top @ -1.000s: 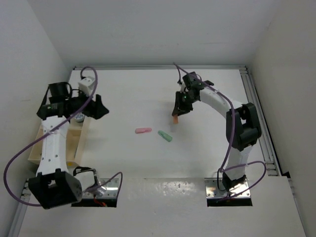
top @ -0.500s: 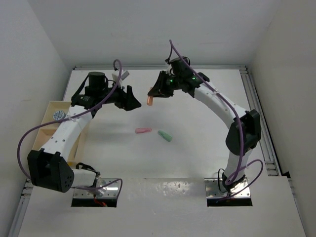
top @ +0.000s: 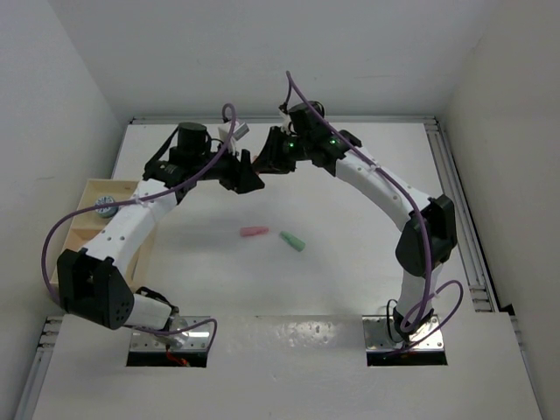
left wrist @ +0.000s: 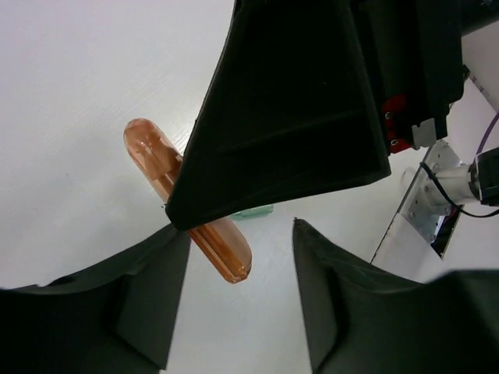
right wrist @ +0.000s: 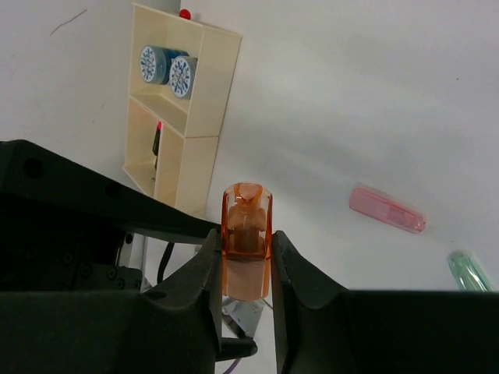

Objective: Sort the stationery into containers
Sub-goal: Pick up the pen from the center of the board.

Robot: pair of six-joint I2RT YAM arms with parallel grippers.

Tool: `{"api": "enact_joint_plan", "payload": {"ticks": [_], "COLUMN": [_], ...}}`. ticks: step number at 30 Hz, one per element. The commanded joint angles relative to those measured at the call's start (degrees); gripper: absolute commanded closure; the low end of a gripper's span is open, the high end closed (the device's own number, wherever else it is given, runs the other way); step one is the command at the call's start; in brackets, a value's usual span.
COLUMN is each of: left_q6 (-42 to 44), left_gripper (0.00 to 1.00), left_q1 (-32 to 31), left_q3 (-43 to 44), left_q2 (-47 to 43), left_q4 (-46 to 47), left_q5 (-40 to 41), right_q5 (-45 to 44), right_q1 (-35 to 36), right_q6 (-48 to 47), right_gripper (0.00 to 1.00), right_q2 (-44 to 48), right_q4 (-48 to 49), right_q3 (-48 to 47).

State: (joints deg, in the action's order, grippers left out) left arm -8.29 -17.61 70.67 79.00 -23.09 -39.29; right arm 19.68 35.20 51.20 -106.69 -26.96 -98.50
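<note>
My right gripper [top: 262, 164] is shut on a salmon stub [right wrist: 247, 234] and holds it in the air over the table's far middle. My left gripper [top: 252, 179] is open right beside it. In the left wrist view the salmon stub [left wrist: 187, 202] points down with its lower end between my open left fingers [left wrist: 148, 296], touching neither. A pink stub [top: 254, 231] and a green stub [top: 292, 241] lie on the table's middle. The wooden tray [top: 87, 197] stands at the left edge with two patterned rolls [right wrist: 156, 64] in its end compartment.
A black highlighter with a pink end [right wrist: 157, 139] lies in the tray's second compartment. White walls close the table at the back and both sides. Metal rails [top: 455, 192] run along the right edge.
My left gripper has swung right from above the tray to the far middle. My right gripper has carried the salmon stub left and up to meet it.
</note>
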Motion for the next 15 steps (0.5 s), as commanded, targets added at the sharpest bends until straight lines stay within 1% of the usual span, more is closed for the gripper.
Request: {"api": "enact_joint_plan", "payload": {"ticks": [1, 2, 4, 5, 6, 7, 9, 10, 11, 12, 13, 14, 15], "left_q6": [-0.67, -0.76, -1.28, -2.07, -2.6, -2.95, -2.87, -3.04, -2.87, -2.43, -0.95, 0.46, 2.13], "left_gripper": [0.41, 0.51, 0.62, 0.72, 0.76, 0.83, 0.89, 0.94, 0.96, 0.97, 1.0, 1.0, 1.0], "left_q1": [-0.59, -0.24, 0.64, 1.77, 2.31, 3.18, 3.98, 4.59, 6.16, 6.96, 8.28, 11.16, 12.58], "left_q3": [0.87, 0.78, 0.69, 0.52, 0.34, -0.27, -0.89, -1.24, -1.68, -1.77, -1.59, -0.55, 0.33], "left_q2": [0.36, 0.62, 0.89, 0.98, 0.89, 0.8, 0.37, -0.25, -0.34, -0.51, -0.69, -0.69, -0.6], "left_q4": [1.3, 1.29, 1.47, 2.08, 2.26, 2.44, 2.53, 2.35, 1.57, 0.78, -2.1, -4.22, -6.85], "left_q5": [2.1, 2.55, 1.06, 0.36, -0.08, -0.09, 0.53, 0.79, 1.05, 1.06, 1.06, 1.32, 1.58], "right_q5": [0.18, 0.7, 1.41, 1.93, 2.37, 2.9, 4.04, 4.57, 5.01, 6.06, 6.5, 6.6, 6.6], "right_q1": [0.48, 0.57, 0.66, 0.66, 0.57, 0.66, 0.57, 0.57, 0.48, -0.21, -0.74, -1.53, -3.37], "right_q6": [0.66, 0.57, 0.57, 0.92, 1.01, 1.18, 1.62, 1.62, 1.54, 1.36, 0.23, -0.31, -1.18], "right_gripper": [1.0, 1.0, 1.0, 1.0, 1.0, 1.0, 1.0, 0.96, 0.85, 0.59, 0.49, 0.44, 0.42], "right_q2": [1.14, 1.49, 1.75, 1.93, 2.19, 2.37, 3.07, 3.33, 3.42, 3.6, 3.77, 4.04, 4.13], "right_q4": [2.79, 3.05, 3.32, 3.32, 3.4, 3.93, 4.46, 4.55, 4.55, 4.55, 4.11, 2.98, 2.27], "right_q3": [-2.23, -1.96, -1.17, -0.82, 0.14, 0.67, 1.9, 2.25, 2.43, 2.78, 2.96, 3.66, 4.27]}}
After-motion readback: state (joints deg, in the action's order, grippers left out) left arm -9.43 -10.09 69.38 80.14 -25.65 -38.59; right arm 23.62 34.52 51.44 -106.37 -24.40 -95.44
